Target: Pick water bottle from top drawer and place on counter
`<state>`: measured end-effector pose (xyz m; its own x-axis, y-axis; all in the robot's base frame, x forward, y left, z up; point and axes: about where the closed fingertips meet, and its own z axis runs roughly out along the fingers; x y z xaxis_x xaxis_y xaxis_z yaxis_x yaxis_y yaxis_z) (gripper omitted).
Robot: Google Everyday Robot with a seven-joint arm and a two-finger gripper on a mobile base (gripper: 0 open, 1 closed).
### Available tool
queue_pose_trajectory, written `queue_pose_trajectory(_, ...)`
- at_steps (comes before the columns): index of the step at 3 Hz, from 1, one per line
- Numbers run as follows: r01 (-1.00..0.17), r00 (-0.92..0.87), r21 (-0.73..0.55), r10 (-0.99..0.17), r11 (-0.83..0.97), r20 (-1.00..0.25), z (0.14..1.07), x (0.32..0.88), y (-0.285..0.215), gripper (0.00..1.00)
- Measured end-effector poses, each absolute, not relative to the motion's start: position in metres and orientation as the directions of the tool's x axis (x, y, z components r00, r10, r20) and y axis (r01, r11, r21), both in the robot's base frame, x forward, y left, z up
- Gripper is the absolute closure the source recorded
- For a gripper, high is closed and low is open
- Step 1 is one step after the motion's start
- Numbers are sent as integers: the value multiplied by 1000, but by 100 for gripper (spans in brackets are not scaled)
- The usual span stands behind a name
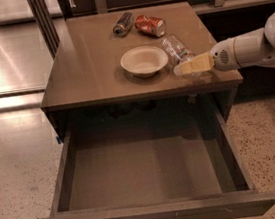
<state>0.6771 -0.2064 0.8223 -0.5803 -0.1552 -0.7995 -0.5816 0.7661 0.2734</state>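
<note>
Grey-brown counter [87, 72] carries the bottle [177, 49], which lies on its side in the right half of the surface, just right of the bowl [144, 60] and nearer than the red can [150, 25] and the dark can [123, 23]. The drawer [156, 216] stands fully open below; its floor shows no object.

Gripper position: the gripper [182, 68] sits over the near right part of the counter, at the end of the arm [250, 48] that enters from the right. It points left, roughly parallel to the near edge.

Key relation: the bottle lies on the far side of the gripper, directly beside it. The near end of the bottle meets the gripper outline; contact and a narrow gap cannot be told apart.

Bottle axis: the long axis runs diagonally, from far left to near right, flat on the counter. It crosses the gripper axis at a slant. Which end carries the cap cannot be determined.

Gripper state: released, clenched or grasping cannot be told from this view.

Assessment: the bottle is out of the drawer and on the counter, so the placing step appears complete or nearly so. Any retreat is best made to the right, away from the bowl. Risk: the round body can roll across its axis if brushed sideways
</note>
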Motion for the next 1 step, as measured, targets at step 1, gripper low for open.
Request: queue_pose_trajectory(1,-582,-580,273,-155,766,-799,822,677,-206,0)
